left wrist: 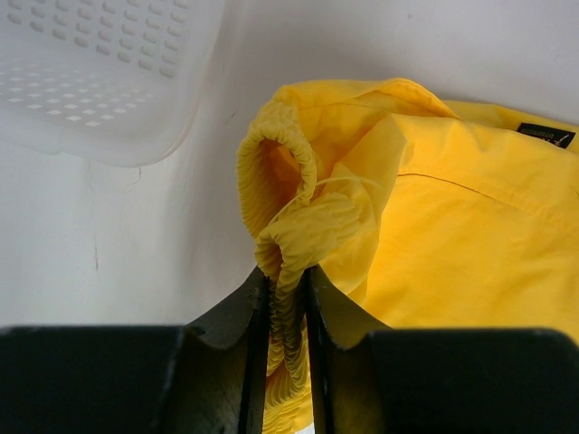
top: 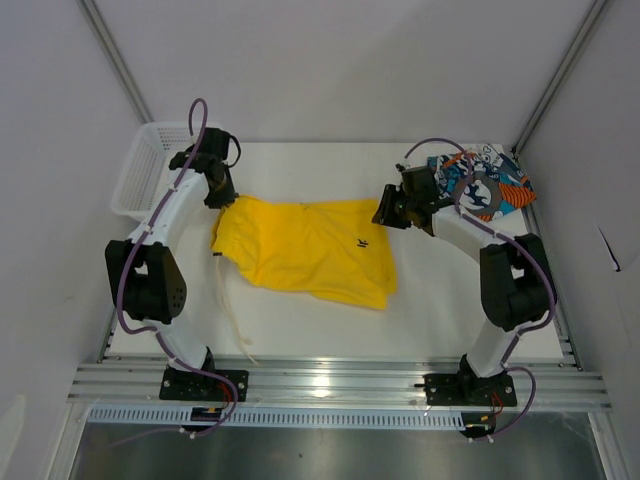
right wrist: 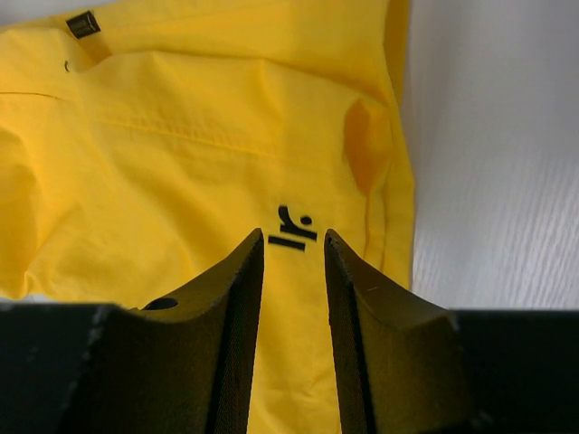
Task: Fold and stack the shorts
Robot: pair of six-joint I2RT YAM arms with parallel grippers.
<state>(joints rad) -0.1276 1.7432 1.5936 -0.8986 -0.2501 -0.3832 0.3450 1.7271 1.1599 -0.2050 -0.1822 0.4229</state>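
Left hand (left wrist: 285, 280) clenched on the yellow shorts (top: 310, 250): the gathered elastic waistband (left wrist: 276, 172) is pinched between its two fingers, and a bunch of ruched cloth stands up just beyond the tips. Grip sits at the shorts' far-left corner, which looks slightly raised off the worktop (top: 450, 300).

Right hand (top: 392, 212) released, jaws apart, nothing between them. From its wrist view the cloth lies flat beneath the gap, with a small black mark (right wrist: 291, 228) just ahead of the fingertips. This hand hangs over the shorts' far-right corner; whether the tips touch the cloth, cannot tell.

Yellow shorts spread across the middle of the worktop, between the two hands, long axis running left to right, some creases along the near-right hem. White drawstring (top: 232, 310) trails from the left side toward the near edge.

Printed shorts (top: 490, 180), blue, orange, black and white, lie folded in the far-right corner of the worktop, behind the right arm and well apart from the yellow pair.

White mesh basket (top: 140, 175) sits at the far-left corner, near the left hand, not touching the yellow cloth.
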